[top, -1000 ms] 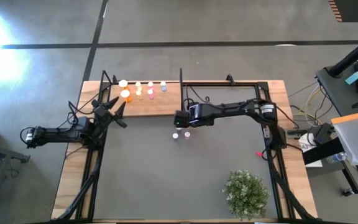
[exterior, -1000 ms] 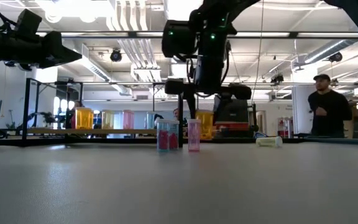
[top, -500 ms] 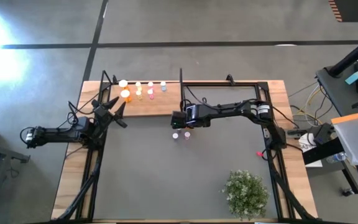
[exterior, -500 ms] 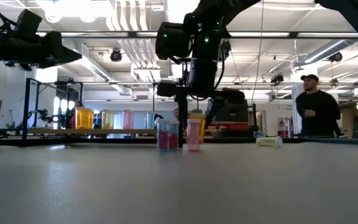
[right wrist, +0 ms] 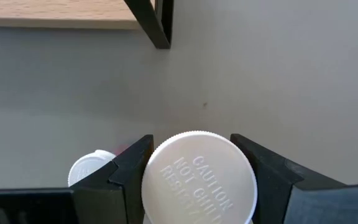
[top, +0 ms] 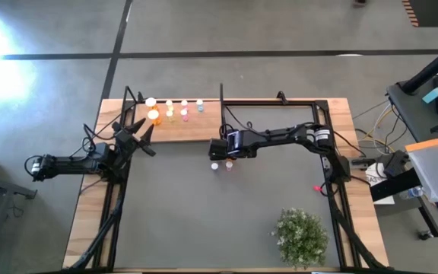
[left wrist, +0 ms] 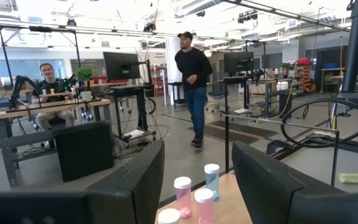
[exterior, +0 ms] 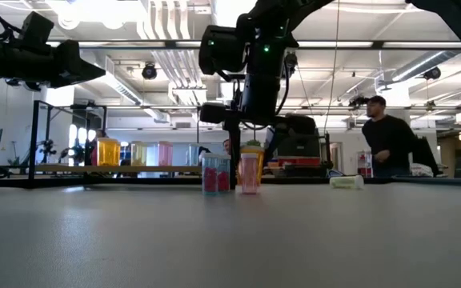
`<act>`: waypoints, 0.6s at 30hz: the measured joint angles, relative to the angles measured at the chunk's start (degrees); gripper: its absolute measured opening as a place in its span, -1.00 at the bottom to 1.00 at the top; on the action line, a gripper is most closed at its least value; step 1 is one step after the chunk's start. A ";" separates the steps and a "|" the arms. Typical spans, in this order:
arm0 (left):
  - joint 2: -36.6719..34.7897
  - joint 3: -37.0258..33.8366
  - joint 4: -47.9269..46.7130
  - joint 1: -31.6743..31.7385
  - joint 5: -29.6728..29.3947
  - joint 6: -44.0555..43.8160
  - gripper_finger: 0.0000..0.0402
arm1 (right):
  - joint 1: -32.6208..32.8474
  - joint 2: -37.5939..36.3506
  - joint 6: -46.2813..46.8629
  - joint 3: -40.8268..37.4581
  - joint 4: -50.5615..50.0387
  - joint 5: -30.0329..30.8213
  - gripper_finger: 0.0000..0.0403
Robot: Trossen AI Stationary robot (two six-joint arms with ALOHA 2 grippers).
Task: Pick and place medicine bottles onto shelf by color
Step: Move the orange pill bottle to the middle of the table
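The right gripper (right wrist: pixel 194 171) has come down over the orange medicine bottle (exterior: pixel 249 173) on the mat near the shelf (top: pixel 181 128); its fingers flank the cap, apparently not yet clamped. Pickup imminent. Left gripper (top: pixel 139 137) waits beside the shelf, slightly parted

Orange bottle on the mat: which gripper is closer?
Right. The right gripper is directly above the orange bottle, fingers straddling one white cap. The left gripper waits by the shelf.
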 joint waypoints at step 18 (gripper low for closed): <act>0.00 0.00 0.02 0.00 0.00 0.00 -0.14 | -0.07 0.00 -1.44 -1.56 1.67 0.04 -0.04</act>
